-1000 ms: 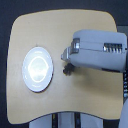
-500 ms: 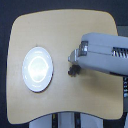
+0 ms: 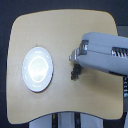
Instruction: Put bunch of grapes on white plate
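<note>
Though blurred, jaws (image 3: 74, 64) seemingly at bunch of grapes (image 3: 75, 73), white plate (image 3: 37, 69) well apart.

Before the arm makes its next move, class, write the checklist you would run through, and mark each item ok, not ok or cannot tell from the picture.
1. Grapes in view, on the table below the gripper: ok.
2. Grapes on the plate: not ok; they lie apart from it, toward the exterior view's right.
3. Plate free of other things: ok; its centre shows only a shine.
4. Gripper closed on the grapes: cannot tell; the picture is too blurred to show the fingers.
5. Table between grapes and plate free of obstacles: ok.
</note>
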Controlling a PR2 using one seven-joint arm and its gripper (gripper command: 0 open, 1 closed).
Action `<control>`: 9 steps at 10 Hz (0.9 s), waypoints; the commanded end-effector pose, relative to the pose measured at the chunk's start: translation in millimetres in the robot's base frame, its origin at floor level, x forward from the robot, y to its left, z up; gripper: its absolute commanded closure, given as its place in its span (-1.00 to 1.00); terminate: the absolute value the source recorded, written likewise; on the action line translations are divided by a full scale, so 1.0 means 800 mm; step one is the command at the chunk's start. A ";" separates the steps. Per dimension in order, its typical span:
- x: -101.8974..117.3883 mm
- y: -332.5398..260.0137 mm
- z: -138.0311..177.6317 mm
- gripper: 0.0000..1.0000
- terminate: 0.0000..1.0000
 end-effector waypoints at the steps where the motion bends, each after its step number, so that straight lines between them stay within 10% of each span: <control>1: 0.000 0.015 0.002 1.00 -1.00; 9: -0.007 0.025 0.020 1.00 -1.00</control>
